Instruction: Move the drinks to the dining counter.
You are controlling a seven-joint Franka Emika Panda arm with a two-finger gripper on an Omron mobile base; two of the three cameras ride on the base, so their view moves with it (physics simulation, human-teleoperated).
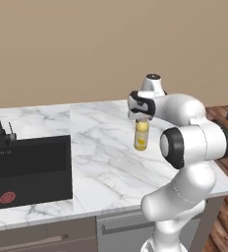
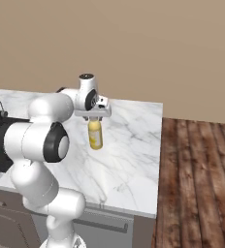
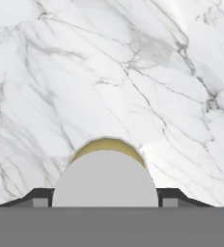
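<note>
The yellow juice bottle is held upright by its cap in the end effector, well to the right of the black sink, its base at or just above the marble bench, apparently for a stable set-down.

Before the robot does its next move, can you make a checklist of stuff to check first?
1. Juice bottle upright: ok, it stands straight under the hand in both base views.
2. Bottle over the dining counter: ok, marble lies all around it.
3. Bottle bottom resting on the marble: cannot tell, it may be just touching or just above.
4. Gripper around the bottle top: ok, the pale cap sits between the fingers in the hand view.
5. Fingers squeezing or let go: cannot tell.
6. Bottle away from the black sink: ok, well apart.
</note>
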